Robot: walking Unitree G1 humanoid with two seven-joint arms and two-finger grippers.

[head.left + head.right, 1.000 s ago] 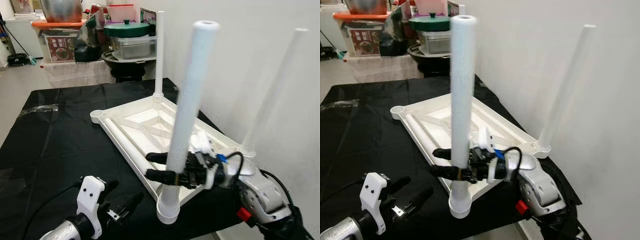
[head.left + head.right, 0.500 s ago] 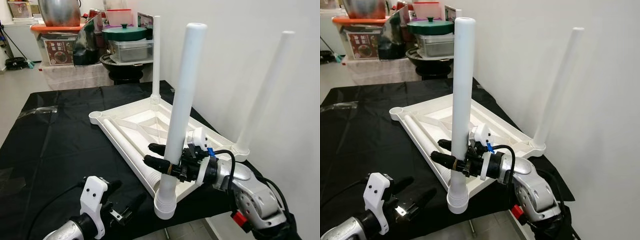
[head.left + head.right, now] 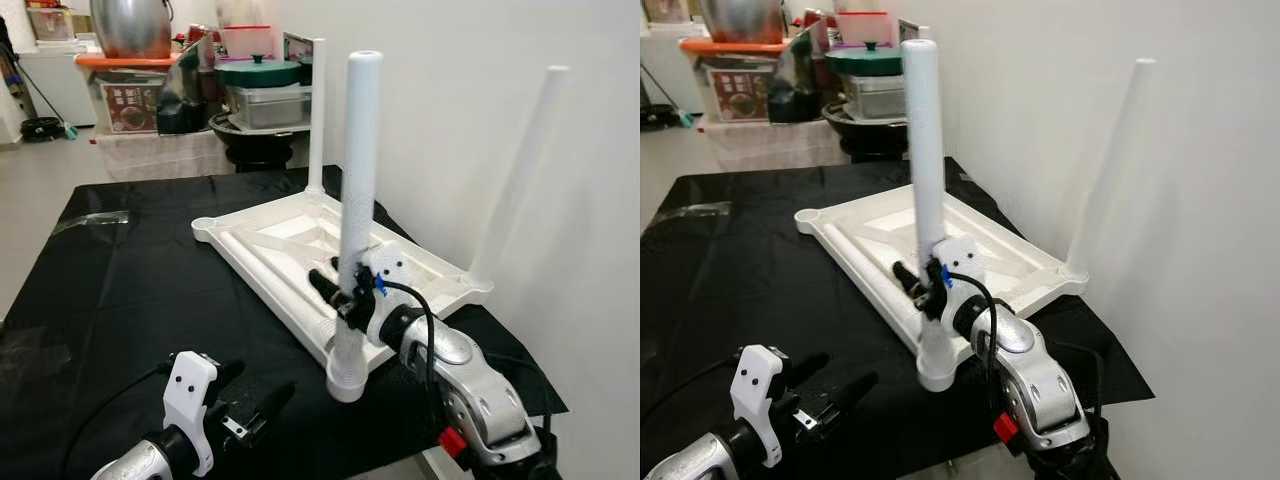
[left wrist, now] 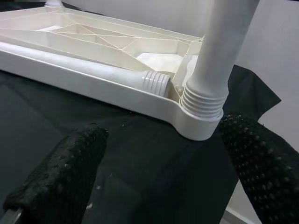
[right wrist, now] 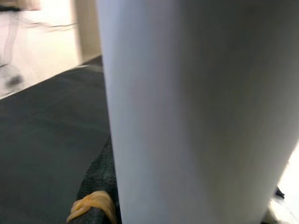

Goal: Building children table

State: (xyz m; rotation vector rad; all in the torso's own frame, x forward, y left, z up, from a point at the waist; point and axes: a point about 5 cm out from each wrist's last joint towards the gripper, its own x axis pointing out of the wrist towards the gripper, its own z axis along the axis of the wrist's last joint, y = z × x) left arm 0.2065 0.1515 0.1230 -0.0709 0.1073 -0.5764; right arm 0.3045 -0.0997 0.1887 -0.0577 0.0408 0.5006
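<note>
— Status of workpiece?

— White plastic tabletop (image 3: pixel 300 240), upside down on black cloth (image 3: pixel 120 260), ribbed underside facing up. Three legs upright in corner sockets: near leg (image 3: pixel 355 190) at the corner closest to the robot, far leg (image 3: pixel 317 110) at the back corner, third leg (image 3: pixel 520 170) at the corner by the white wall (image 3: pixel 450 100). Fourth leg (image 4: pixel 84 70) lying loose inside the frame, along the long edge, threaded end just beside the near corner. Fourth corner socket (image 3: pixel 204 225) open.

— Right gripper?

— Right gripper (image 3: pixel 340 290) on the near leg, low on the shaft, just above the ribbed collar. Black fingers (image 3: pixel 322 284) pressed in around the tube, pinching it from both sides. Yellow band (image 5: pixel 91 203) visible on one finger in the right wrist view, tube surface close against the lens.

— Left gripper?

— Left gripper (image 3: pixel 250 405) low over the cloth, near the front edge, apart from the tabletop. Fingers (image 4: pixel 60 172) spread wide, nothing between them. Pointed toward the near corner socket (image 4: pixel 198 119).

— Seating of the near leg?

— Ribbed collar down into the socket; full seating cannot be judged.

— Surroundings?

— Shelf with pots and containers (image 3: pixel 250 80) behind the table, at the far end.
</note>
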